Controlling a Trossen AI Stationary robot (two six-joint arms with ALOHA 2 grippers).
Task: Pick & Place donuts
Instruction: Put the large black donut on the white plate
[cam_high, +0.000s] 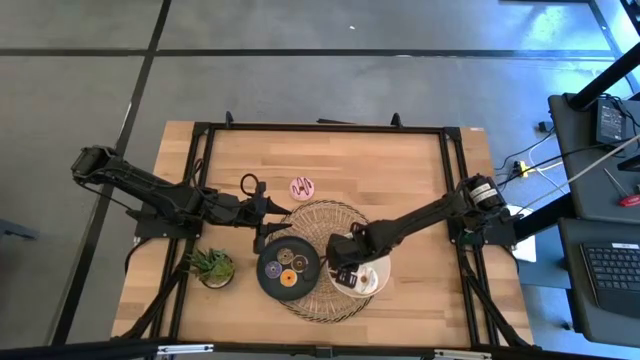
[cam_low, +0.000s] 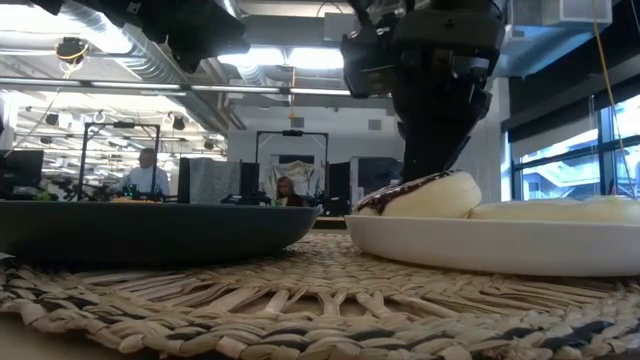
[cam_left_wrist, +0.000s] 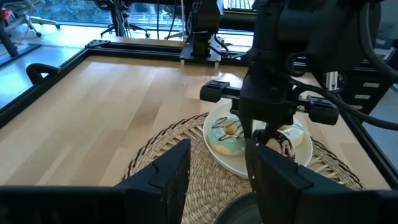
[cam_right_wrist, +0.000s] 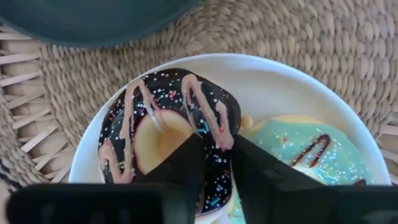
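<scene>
My right gripper (cam_high: 345, 265) (cam_right_wrist: 217, 165) stands over the white plate (cam_high: 378, 283) and is shut on the chocolate-and-white donut (cam_right_wrist: 168, 118). The green donut (cam_right_wrist: 298, 149) (cam_left_wrist: 225, 138) lies flat on the same plate beside it. Several mini donuts (cam_high: 286, 268) rest on the black plate (cam_high: 268, 283). The pink donut (cam_high: 302, 187) lies on the bare table beyond the mat. My left gripper (cam_high: 265, 228) (cam_left_wrist: 217, 180) hovers open at the mat's left edge and touches nothing. My right gripper pinches the chocolate donut's ring wall (cam_right_wrist: 219, 127), one finger (cam_right_wrist: 186, 165) in the hole and the other (cam_right_wrist: 252, 165) outside, next to the green donut. It comes from above, pointing down. The donut (cam_low: 420, 195) sits tilted, its lower edge on the white plate (cam_low: 480, 250).
Both plates sit on a round woven mat (cam_high: 325, 305) (cam_low: 300, 300). A small potted plant (cam_high: 212, 265) stands left of the black plate. A black cable loop on my left gripper shows near the pink donut. Bare wood stretches across the table's far half. People sit in the room behind.
</scene>
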